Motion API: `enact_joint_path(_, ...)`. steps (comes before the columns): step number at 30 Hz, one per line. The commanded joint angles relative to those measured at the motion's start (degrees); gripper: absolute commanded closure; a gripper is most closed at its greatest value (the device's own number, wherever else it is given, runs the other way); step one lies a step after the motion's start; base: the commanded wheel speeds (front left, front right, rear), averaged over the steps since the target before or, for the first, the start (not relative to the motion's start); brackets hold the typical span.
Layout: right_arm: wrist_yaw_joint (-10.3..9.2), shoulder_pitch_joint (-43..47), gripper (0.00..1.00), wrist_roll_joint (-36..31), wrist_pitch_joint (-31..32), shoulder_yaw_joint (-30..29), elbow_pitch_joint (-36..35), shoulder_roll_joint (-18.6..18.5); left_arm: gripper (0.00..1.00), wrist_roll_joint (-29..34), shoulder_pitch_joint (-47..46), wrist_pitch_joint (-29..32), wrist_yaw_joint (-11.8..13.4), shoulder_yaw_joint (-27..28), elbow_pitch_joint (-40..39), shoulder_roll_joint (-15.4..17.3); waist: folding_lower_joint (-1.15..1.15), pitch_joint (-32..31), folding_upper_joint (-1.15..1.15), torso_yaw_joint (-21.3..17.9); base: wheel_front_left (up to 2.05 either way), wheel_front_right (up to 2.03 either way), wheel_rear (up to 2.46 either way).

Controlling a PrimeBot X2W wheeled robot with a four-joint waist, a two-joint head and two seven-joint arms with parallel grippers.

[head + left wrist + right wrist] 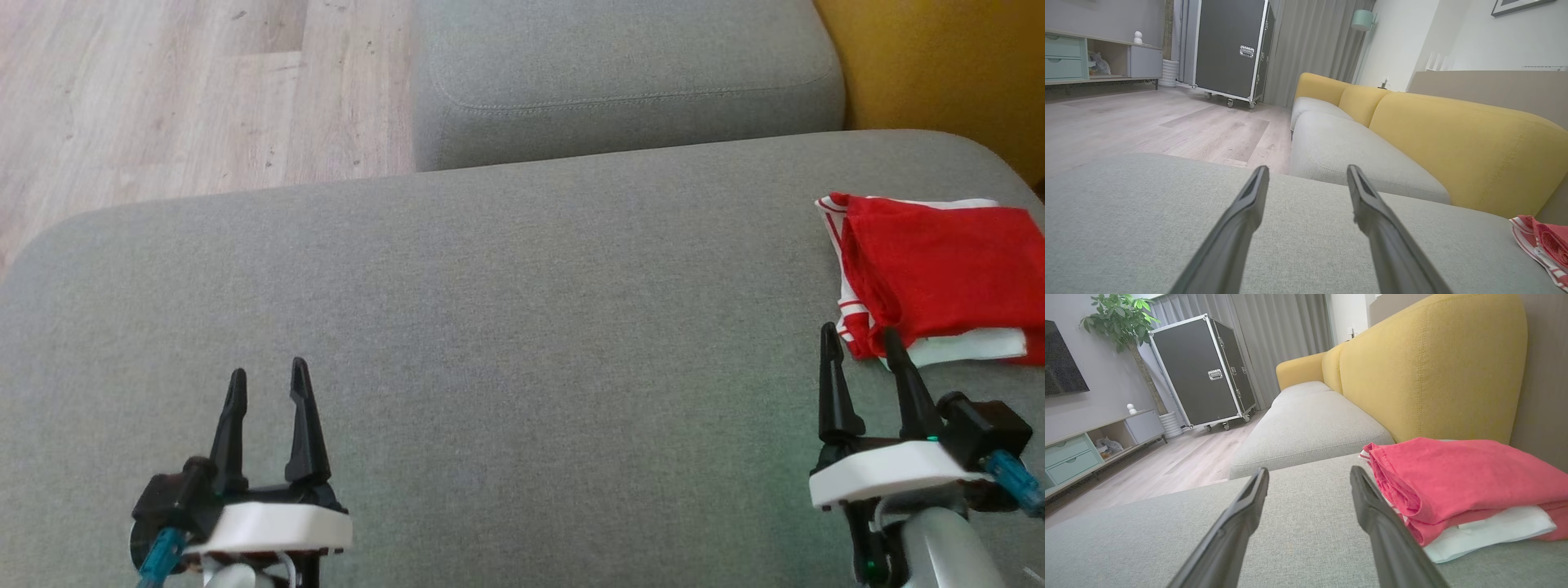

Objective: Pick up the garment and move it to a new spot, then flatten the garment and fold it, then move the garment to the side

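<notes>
Both of my hands sat lowest in the head view, the left hand [268,367] and the right hand [860,329], each with its fingers standing apart and nothing between them, above the grey seat cushion [522,327]. The garment [939,273], red with white striped trim, lay folded at the cushion's right end, near the yellow backrest [1433,367]. My right hand's tips were just beside its near left corner; whether they touched the cloth I could not tell. I judged the fold made and the move to the side all but complete. To finish well, the right hand should draw straight away from the stack, so that no finger catches the loose white layer and drags the fold open. The garment's right edge was cut off by the frame, so I could not confirm that it lay wholly on the cushion, nor that the white layer underneath belonged to the same piece.
</notes>
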Motion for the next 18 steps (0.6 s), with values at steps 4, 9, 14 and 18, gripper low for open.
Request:
enact_joint_path(4,0.19,-1.42,0.0,0.02,-0.78,1.87,-1.87,-0.17,0.0,-0.81,-1.37,-0.54,0.61,2.17,-2.07,0.36,0.0,-0.19,0.0,-0.19,0.0,0.0,0.0)
enact_joint_path(9,0.19,-1.47,0.0,0.16,-0.78,2.19,-1.68,-0.17,0.0,-2.45,-1.15,-0.54,0.36,2.46,-1.78,0.36,0.0,-0.4,0.0,-0.32,0.0,0.0,0.0)
enact_joint_path(14,0.0,0.01,1.0,0.05,0.02,0.9,0.27,0.02,1.0,-2.64,0.31,0.04,0.73,0.71,-0.05,-0.02,0.0,-0.47,0.0,-0.33,0.0,0.0,0.0)
enact_joint_path(18,0.0,1.87,1.0,0.41,0.27,0.88,3.42,0.12,1.0,-2.96,2.15,0.43,0.73,0.44,3.24,-0.09,0.0,-0.47,0.0,-0.33,0.0,0.0,0.0)
